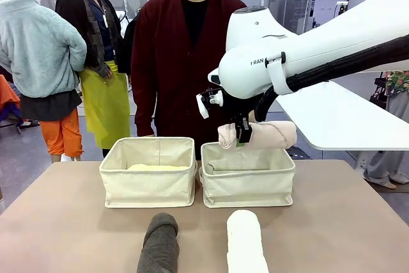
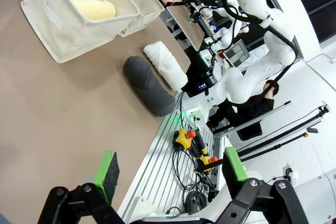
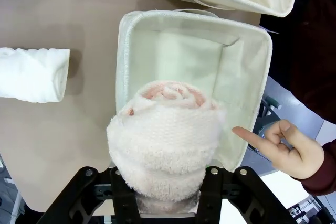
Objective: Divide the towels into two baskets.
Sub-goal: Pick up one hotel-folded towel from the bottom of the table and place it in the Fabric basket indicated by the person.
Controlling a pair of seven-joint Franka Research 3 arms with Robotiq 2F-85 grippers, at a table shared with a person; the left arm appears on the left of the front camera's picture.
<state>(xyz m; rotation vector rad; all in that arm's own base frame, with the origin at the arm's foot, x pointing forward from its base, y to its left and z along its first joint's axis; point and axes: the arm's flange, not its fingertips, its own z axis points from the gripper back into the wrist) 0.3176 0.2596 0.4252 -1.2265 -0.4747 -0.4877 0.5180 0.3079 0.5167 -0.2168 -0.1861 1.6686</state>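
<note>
Noted grey towel (image 1: 158,242) and white towel (image 1: 246,246) at bottom centre, untouched. Found pink towel (image 1: 276,136) clamped near its left end in right gripper (image 1: 243,139), above basket (image 1: 248,190) right of centre. Recorded left gripper (image 2: 170,174) wide, empty. Judged rolls soft, light, squashy; best gripped around the middle.

The right basket (image 1: 248,187) lies free beneath the pink towel (image 1: 273,135) in the right hand (image 1: 243,137) — a person's pointing hand (image 3: 286,153) crowds its rim, while the grey roll (image 1: 160,242) and white roll (image 1: 246,246) bar the near worktop (image 1: 64,222).

Left basket (image 1: 147,190) holds one towel (image 1: 156,167); second towel (image 1: 275,135) above right basket (image 1: 248,190); third towel (image 1: 158,241) and fourth towel (image 1: 246,247) lie in front
</note>
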